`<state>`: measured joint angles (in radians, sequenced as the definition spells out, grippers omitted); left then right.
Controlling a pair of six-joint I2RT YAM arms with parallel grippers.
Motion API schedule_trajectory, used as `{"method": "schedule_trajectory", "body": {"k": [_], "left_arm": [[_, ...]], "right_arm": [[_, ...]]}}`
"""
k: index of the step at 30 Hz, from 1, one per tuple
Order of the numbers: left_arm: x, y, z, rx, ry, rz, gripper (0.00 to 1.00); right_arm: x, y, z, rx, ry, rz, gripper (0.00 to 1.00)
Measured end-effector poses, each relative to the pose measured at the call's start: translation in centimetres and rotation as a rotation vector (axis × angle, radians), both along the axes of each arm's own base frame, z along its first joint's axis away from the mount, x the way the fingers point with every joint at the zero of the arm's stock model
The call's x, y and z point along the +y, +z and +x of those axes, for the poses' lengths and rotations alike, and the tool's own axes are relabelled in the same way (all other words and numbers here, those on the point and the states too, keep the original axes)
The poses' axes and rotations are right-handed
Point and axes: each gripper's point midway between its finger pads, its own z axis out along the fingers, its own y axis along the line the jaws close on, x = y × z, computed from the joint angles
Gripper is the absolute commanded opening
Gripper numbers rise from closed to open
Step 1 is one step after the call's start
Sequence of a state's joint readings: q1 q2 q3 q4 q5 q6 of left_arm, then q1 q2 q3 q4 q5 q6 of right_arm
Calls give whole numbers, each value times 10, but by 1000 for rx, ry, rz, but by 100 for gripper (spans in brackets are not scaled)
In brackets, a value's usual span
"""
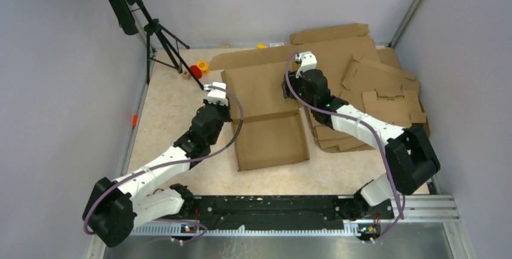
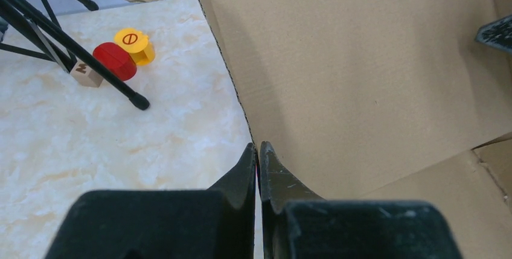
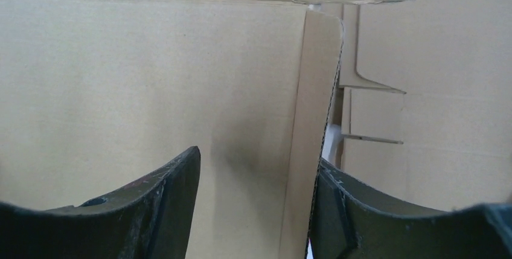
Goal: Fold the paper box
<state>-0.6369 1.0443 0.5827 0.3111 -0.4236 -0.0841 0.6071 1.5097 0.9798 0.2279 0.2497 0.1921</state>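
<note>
Working the lid's side flaps looks to be the step in hand. Out to the left of the left gripper (image 2: 258, 150), well apart from its jaws, a red piece (image 2: 115, 61) and a yellow piece (image 2: 136, 44) sit on the bench (image 2: 151, 150) beside a black tripod leg (image 2: 78, 51); none of it bears on the job. The left jaws are pressed together tip to tip. The corrugated edge of the left side flap of the paper box's lid runs straight down to those tips; whether it is nipped between them or only touches them I cannot tell. Ahead and to the right of these jaws spreads the box's lid panel, raised off the bench between the two arms; in the overhead view the box's near part appears to have low upturned sides. Further right, the right gripper (image 3: 256, 159) has its jaws apart and holds nothing. The lid's right side flap rises between them, close against the right-hand finger and clear of the left-hand one. Beyond those jaws to the right lies a heap of spare cardboard blanks (image 1: 386, 99). To my mind the next move calls for the right jaws to settle squarely on that flap and bring it upright along its crease, while the left jaws steady the opposite side so the raised lid stays in place.
</note>
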Motion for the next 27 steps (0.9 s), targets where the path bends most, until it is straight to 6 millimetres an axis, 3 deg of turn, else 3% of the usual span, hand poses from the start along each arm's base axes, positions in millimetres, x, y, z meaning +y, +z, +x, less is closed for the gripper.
{"method": "schedule_trajectory", "body": {"k": [6,11,14,17,22,27], "left_arm": [[1,-10,-3,-7,-24,45,0],[-7,-5,-5,-33,-65,64,0],[-8,-5,-6,-39,-74,72,0],[-9,-5,-6,-40,-77,76,0],[-10,-5,-7,-42,-81,83,0],[-10,-6,-8,-42,-82,87,0]], "right_arm": [[-12,0,-11,114,79,35,69],[-39,8,4,186,42,63,67],[-34,27,20,194,52,74,56],[-24,33,25,224,81,79,55],[-24,12,14,331,93,48,71],[-36,2,8,380,70,15,77]]}}
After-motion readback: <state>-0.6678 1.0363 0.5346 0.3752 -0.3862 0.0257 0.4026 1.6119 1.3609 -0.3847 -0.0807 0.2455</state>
